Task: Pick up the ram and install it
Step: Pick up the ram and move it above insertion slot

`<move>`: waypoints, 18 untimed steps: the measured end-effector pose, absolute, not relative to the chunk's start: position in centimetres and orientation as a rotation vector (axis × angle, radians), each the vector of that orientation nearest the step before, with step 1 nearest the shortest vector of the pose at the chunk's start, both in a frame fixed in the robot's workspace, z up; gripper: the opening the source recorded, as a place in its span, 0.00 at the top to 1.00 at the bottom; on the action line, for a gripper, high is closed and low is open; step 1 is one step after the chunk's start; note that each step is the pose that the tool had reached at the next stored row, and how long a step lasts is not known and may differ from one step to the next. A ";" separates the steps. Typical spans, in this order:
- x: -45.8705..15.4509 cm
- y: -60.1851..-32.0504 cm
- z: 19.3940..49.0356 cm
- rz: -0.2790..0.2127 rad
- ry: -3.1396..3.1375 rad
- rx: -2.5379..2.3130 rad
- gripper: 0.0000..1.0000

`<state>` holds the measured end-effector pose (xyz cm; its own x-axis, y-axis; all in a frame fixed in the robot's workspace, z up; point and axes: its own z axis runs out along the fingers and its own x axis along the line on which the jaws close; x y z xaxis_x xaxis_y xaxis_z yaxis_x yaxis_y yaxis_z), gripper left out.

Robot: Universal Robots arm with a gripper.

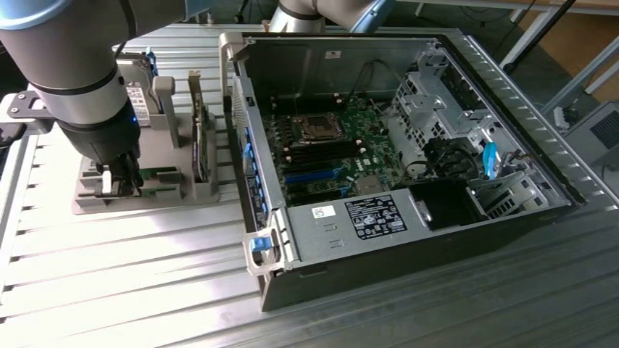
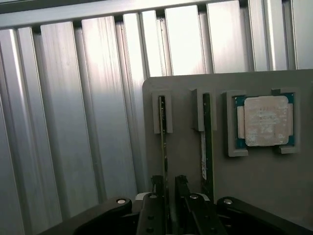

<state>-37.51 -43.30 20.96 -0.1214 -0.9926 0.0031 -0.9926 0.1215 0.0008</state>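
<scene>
A robotics lab set up for computer assembly.
An industrial robot arm stands over a ribbed aluminium bench. On the bench lies an opened desktop computer case with its motherboard bare. Beside the case, a grey fixture holds loose parts in fitted slots, among them the ram and a CPU chip. Metal frame legs of other furniture stand behind.
</scene>
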 end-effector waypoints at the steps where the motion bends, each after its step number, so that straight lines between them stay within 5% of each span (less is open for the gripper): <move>1: -37.6 -43.3 20.9 0.002 -2.350 2.081 0.77; 6: -37.7 -43.3 20.7 0.002 -2.349 2.081 0.79; 8: -37.7 -43.3 20.7 0.002 -2.349 2.081 0.89; 18: -37.7 -43.3 21.1 0.008 -2.347 2.079 0.89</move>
<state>-37.70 -43.30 21.10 -0.1204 -0.9927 0.0078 -0.9927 0.1204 0.0003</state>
